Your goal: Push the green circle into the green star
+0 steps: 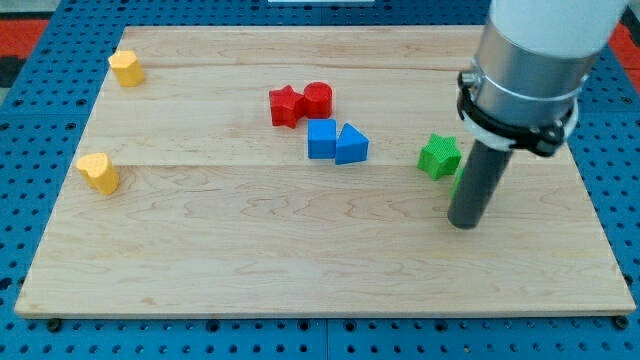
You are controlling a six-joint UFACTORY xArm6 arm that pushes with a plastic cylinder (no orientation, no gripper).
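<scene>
My tip [466, 224], bare rod without jaws, hides green circle [457, 184] right of green star [439, 156]; I push up-left.

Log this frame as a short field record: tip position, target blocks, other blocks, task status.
tip: my tip rests on the board at the view's right, just below and right of the green star
green circle: only a green sliver shows beside the rod, mostly hidden
contact circle-star: cannot tell
red blocks: red star touching red circle
blue blocks: blue cube beside blue triangle
yellow blocks: two at the view's left
</scene>
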